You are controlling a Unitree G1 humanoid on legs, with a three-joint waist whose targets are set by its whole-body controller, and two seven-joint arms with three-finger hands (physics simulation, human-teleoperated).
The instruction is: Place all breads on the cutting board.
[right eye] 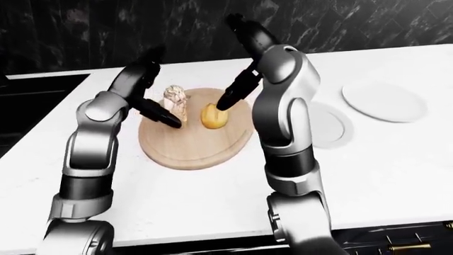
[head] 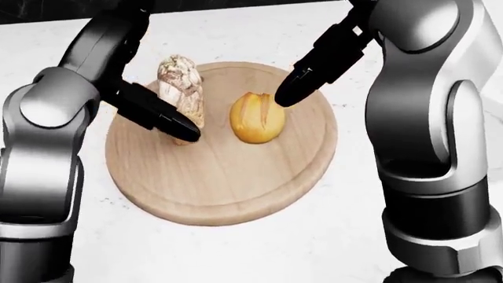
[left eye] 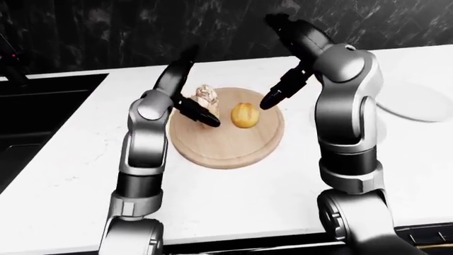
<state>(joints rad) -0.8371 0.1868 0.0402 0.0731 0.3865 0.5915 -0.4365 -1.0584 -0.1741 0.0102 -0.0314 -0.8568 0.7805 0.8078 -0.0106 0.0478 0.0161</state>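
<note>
A round wooden cutting board (head: 228,188) lies on the white counter. Two breads rest on it: a long pale crusty loaf (head: 182,94) on the left part and a round yellow bun (head: 257,118) near the middle. My left hand (right eye: 161,89) is open. Its lower fingers (head: 161,118) lie along the loaf's left side, and its upper fingers are raised well off the loaf, past the head view's top edge. My right hand (head: 292,91) is open and holds nothing. Its dark fingertips (head: 311,76) hover at the bun's upper right edge.
Two white plates (right eye: 386,101) (right eye: 324,126) sit on the counter to the right of the board. A dark recessed basin (left eye: 35,114) lies at the left of the left-eye view. A black marbled wall runs along the top, and the counter edge (right eye: 212,234) along the bottom.
</note>
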